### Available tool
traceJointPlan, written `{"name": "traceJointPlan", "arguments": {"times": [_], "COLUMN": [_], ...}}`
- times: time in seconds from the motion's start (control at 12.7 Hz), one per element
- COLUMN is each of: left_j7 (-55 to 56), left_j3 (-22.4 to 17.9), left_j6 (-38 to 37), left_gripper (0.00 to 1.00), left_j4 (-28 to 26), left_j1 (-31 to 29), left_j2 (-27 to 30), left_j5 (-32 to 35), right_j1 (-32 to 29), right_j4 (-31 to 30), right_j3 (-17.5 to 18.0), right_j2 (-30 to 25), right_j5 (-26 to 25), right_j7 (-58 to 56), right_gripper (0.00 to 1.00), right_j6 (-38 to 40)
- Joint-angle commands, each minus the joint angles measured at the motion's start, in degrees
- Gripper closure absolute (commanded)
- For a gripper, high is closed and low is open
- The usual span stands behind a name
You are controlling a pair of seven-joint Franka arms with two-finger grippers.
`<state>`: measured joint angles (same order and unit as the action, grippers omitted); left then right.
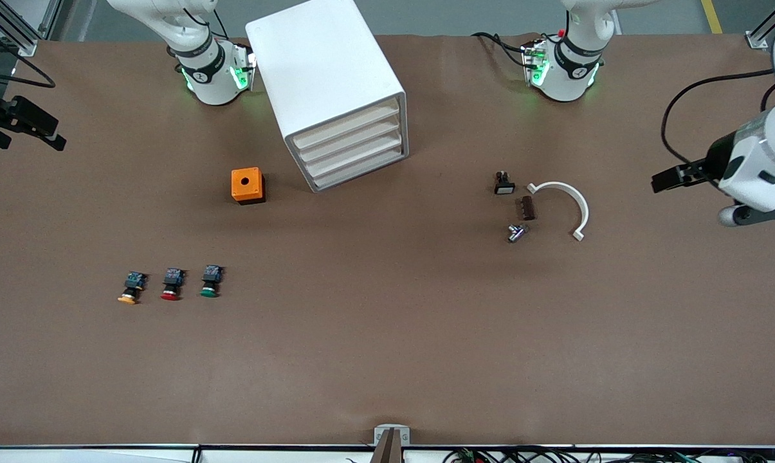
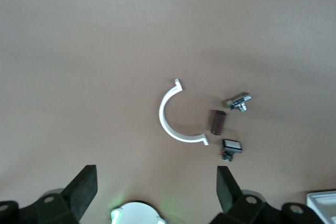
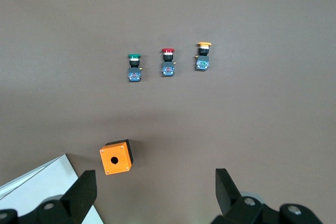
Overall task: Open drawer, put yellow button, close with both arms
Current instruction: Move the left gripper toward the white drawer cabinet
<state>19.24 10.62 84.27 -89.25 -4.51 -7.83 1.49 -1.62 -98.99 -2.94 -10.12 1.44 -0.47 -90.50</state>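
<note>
Cabinet [image 1: 328, 83]: I see all four drawers pushed in; the drawer [image 1: 347, 124] on top is shut.
Left gripper [image 1: 667, 181]: fingers apart, holding nothing — it hangs at its own end of the table, above the white half-ring [image 1: 570, 200].
Right gripper [image 1: 20, 125]: fingers spread, empty, high at its own table end.
Orange box [image 1: 247, 185]: nearer the right gripper than the cabinet is.
Yellow button [image 1: 130, 288]: on the table — below the right gripper's wrist camera, end of a row with the red button [image 1: 172, 283] and the green button [image 1: 211, 281].

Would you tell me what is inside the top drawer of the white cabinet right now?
Nothing can be told: the top drawer is shut, showing only its cream front, so its inside is covered. The yellow button lies out on the table.
</note>
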Motion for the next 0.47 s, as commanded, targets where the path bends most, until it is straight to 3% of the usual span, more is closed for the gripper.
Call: {"name": "traceJointPlan", "arguments": {"times": [0.0,0.39], "left_j7": [6.4,23.18], "left_j3": [0.72,1.07], "left_j6": [0.98,3.09], "left_gripper": [0.0,0.0], "left_j4": [1.1,1.45], "left_j1": [1.34,4.85], "left_j2": [-3.5,-9.56], "left_j5": [-2.97,-11.4], "right_j1": [0.21,-0.58], "right_j4": [0.9,5.12], "right_j3": [-0.05,-0.4], "right_j2": [-0.34,6.06], "right_j5": [0.32,0.05], "right_j7": [0.38,0.21], "right_gripper": [0.0,0.0], "right_j6": [-0.38,-0.55]}}
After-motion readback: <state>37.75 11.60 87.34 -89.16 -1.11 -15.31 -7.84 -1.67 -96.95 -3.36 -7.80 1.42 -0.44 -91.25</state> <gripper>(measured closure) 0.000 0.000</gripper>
